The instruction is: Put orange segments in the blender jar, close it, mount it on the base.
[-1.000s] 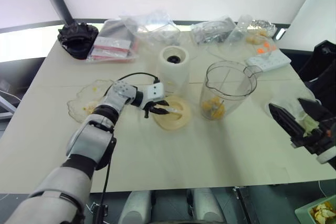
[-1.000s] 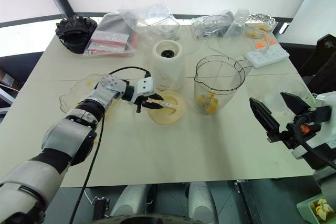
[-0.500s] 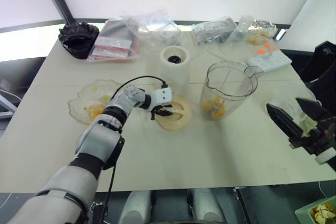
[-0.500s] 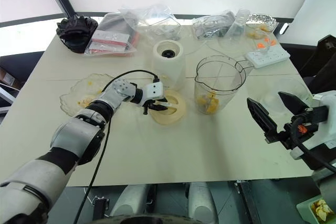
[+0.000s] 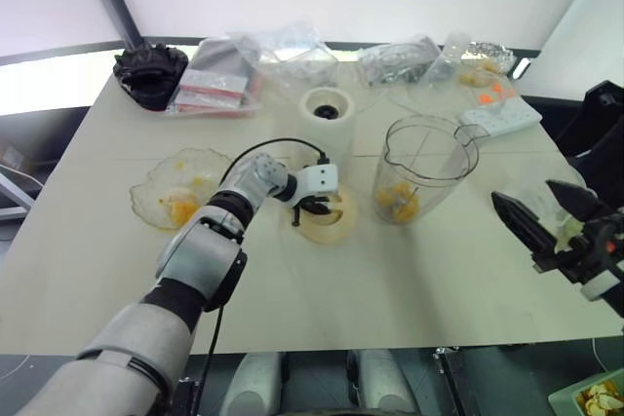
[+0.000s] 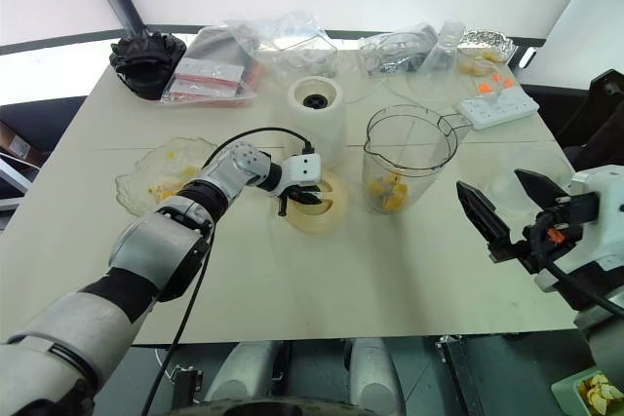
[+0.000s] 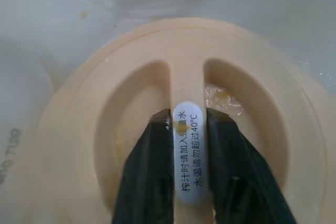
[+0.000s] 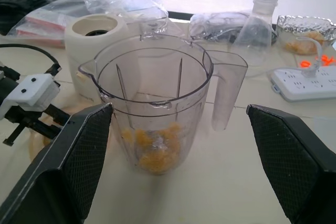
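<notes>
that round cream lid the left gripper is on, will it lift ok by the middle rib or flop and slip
The lid looks like thick moulded plastic, so probably stiff, not floppy. The left gripper has a finger in the recess either side of the raised rib, a fair handle. The glossy sticker there might make it slightly slippery. It looks flat, so it should not roll.

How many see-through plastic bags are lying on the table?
3 that I can tell apart, all along the far edge: one holding red-and-white packets, one crumpled in the middle, one toward the right. More may hide in the clutter.
</notes>
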